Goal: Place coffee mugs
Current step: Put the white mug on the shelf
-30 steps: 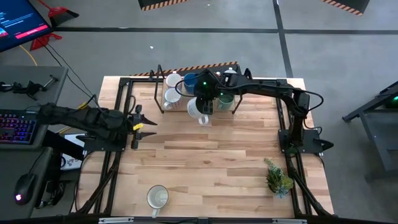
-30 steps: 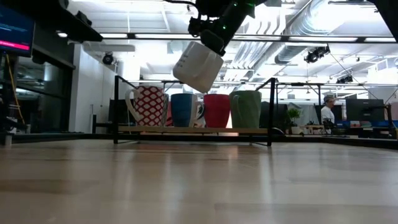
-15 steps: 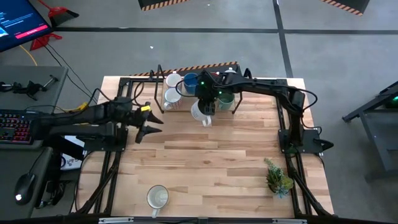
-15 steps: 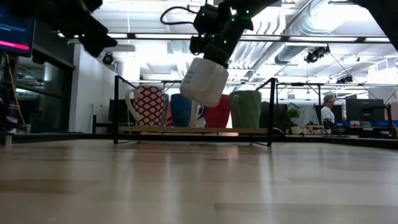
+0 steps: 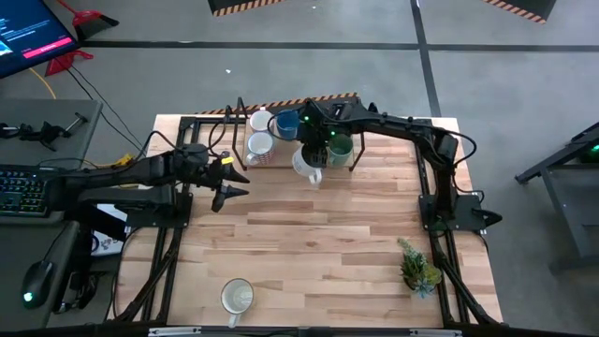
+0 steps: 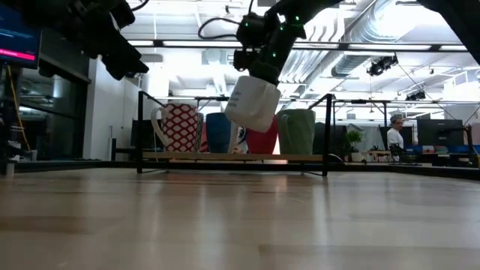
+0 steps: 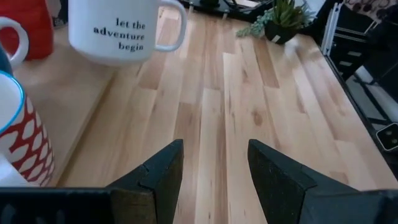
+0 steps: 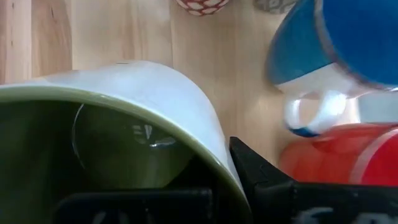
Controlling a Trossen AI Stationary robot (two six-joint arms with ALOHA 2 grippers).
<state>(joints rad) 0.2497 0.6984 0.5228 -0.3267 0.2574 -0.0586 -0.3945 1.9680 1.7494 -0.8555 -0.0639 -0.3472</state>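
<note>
Over the desk's far edge, your right tool pinches a white mug above the rack for placing; left tool hangs open, empty.

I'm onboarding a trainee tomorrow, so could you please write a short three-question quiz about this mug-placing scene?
1. True or false: the right pincer holds the white ceramic mug printed "let the adventure begin" above the table, tilted.
2. Which thing stands alone near the table's front edge? A) red ceramic mug B) white ceramic mug with a pale green inside C) blue ceramic mug
3. Fill in: the left pincer is ____ and holds nothing.

Key: 1 true; 2 B, the white mug sits far from the wooden rack tray; 3 open.
</note>
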